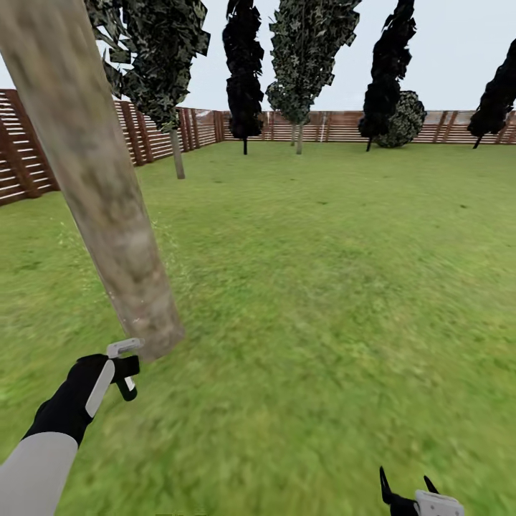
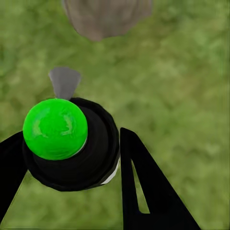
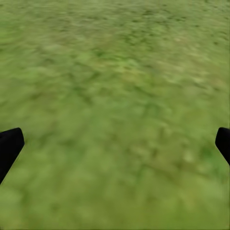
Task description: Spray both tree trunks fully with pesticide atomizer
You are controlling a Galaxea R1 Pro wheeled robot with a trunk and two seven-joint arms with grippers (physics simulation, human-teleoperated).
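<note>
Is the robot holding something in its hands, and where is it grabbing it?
The left gripper holds the atomizer around its black body. The right gripper is open over grass, holding nothing.

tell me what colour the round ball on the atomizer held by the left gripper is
Bright green ball, clearest in the left wrist view.

Tree trunk (image 1: 93, 186) crown cut off above; grass (image 3: 115, 96) blurred.

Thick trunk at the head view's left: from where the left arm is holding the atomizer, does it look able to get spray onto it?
Probably yes: the left gripper holds the atomizer beside the trunk, nozzle toward its base, nothing between.
</note>
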